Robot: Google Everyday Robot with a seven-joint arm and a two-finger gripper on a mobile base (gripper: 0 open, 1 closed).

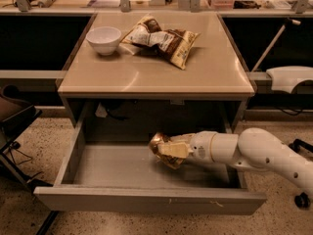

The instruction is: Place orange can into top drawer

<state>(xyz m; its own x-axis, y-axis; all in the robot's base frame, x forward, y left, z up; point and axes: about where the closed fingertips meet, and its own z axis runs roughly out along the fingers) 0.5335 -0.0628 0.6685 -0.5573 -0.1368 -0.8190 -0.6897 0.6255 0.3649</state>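
Orange can is sitting tilted in the gripper, fingers starting to open, arm reaching in from 3 o'clock. Can is hanging low inside the open top drawer, right of centre; can't tell if it is touching the drawer floor. Placing step is underway, looking nearly done. Next move is probably calling for letting go fully, then backing out toward 3 o'clock without tipping it. Bowl and snack bag are lying on the table at 12 o'clock.

Beige table, white bowl and snack bag, gripper in top drawer
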